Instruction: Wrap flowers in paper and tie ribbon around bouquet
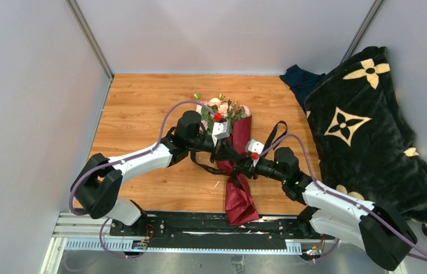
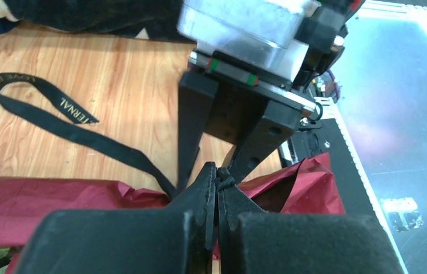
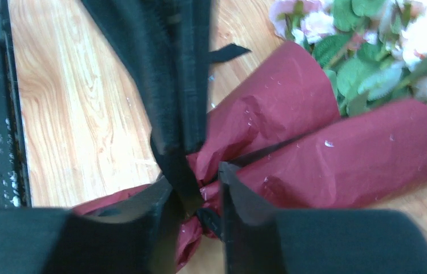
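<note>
The bouquet lies on the wooden table, its flowers at the far end and the dark red paper pinched at the waist. The black ribbon circles that waist, with a loose loop trailing over the wood. My left gripper is shut on a knotted bit of ribbon at its tips. My right gripper meets it from the other side, its jaws slightly apart and straddling the left gripper's tip and the ribbon strand.
A black blanket with cream flower motifs is heaped along the right side, with a navy cloth behind it. The arms' black base rail runs along the near edge. Grey walls close in the left, right and back.
</note>
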Robot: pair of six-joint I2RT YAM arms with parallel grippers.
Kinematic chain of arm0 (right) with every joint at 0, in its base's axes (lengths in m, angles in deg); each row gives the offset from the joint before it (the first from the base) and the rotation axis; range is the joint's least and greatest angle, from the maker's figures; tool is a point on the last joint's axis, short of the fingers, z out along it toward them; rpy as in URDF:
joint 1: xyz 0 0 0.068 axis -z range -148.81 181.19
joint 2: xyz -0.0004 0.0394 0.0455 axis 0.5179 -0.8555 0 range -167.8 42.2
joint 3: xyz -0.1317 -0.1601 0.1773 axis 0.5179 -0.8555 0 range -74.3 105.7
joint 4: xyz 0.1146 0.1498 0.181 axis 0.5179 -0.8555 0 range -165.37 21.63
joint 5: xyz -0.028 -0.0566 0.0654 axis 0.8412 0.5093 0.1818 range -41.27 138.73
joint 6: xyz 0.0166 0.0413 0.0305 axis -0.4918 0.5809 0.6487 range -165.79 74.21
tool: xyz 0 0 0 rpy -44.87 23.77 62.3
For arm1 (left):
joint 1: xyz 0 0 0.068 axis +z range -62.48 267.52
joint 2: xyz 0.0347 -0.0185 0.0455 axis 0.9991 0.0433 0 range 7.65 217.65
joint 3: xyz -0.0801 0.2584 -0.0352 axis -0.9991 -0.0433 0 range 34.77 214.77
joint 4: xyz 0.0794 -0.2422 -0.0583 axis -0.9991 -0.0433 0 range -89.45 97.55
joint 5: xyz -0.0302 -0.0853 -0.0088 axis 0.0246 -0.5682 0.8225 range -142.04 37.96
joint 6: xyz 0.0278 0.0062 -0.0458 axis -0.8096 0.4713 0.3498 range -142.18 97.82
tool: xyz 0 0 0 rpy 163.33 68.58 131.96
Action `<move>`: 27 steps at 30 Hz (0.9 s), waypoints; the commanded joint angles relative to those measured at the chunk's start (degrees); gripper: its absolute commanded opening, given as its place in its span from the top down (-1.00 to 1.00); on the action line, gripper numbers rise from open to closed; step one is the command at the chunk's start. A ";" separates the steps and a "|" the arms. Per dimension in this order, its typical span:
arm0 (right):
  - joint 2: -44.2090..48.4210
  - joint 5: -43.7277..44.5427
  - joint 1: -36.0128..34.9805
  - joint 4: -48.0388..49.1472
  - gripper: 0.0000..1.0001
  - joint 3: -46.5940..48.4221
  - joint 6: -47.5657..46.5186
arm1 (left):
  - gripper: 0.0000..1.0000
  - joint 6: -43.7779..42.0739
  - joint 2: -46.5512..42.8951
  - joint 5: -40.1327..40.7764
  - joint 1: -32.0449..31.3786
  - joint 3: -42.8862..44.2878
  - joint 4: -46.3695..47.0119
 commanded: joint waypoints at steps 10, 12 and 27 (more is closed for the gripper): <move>9.28 22.18 20.40 -37.93 -0.34 20.28 27.42 | 1.00 -10.78 -3.56 11.73 -0.29 -4.84 1.13; -1.29 30.77 23.58 -45.46 -0.17 27.69 30.44 | 1.00 -11.43 -3.57 11.68 -0.27 -4.66 1.16; -46.03 40.82 27.25 -57.36 -0.08 55.74 28.05 | 1.00 -17.96 -10.08 10.78 -1.08 -9.68 1.08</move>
